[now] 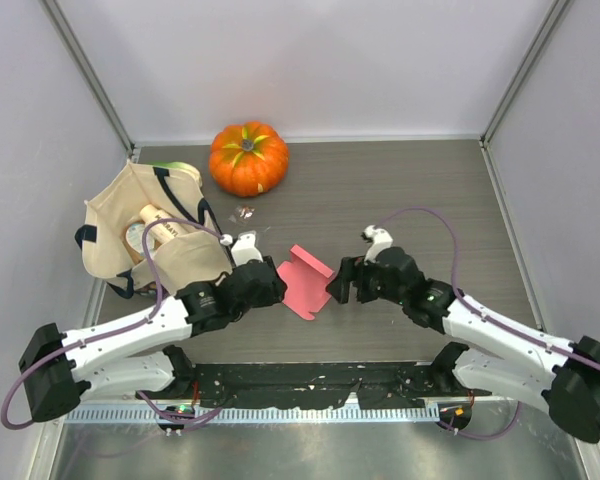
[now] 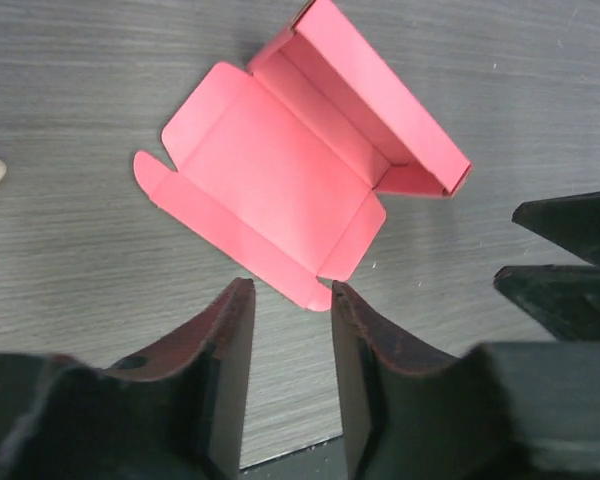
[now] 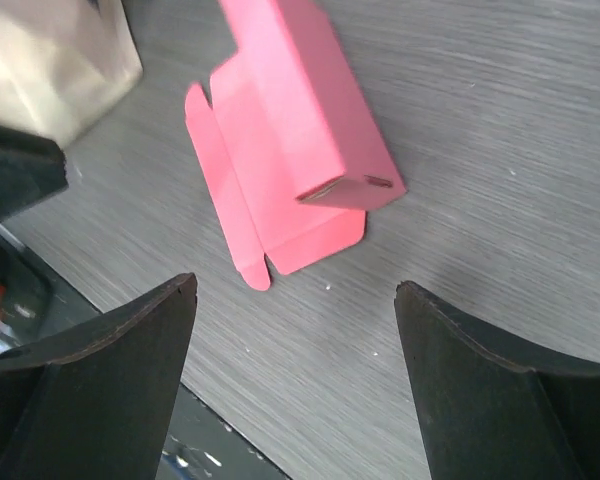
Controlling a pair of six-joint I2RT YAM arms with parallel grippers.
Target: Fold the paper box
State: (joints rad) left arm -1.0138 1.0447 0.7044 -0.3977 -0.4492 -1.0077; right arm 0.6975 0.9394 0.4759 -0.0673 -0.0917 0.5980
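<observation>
The pink-red paper box (image 1: 305, 278) lies on the grey table between my two grippers. In the left wrist view the paper box (image 2: 280, 180) is partly folded: one long side and an end stand up as a trough, while the other flaps lie flat. My left gripper (image 2: 290, 290) hovers just short of its near corner, jaws a little apart with nothing between them. My right gripper (image 3: 295, 285) stands wide open over bare table, just short of the paper box (image 3: 290, 150). From above, the left gripper (image 1: 278, 285) and the right gripper (image 1: 332, 285) flank the sheet.
An orange pumpkin (image 1: 248, 157) sits at the back. A beige tote bag (image 1: 145, 235) holding bottles lies at the left, close behind my left arm. A small crumpled wrapper (image 1: 244, 212) lies between them. White walls enclose the table; a black strip (image 1: 310, 380) runs along the near edge.
</observation>
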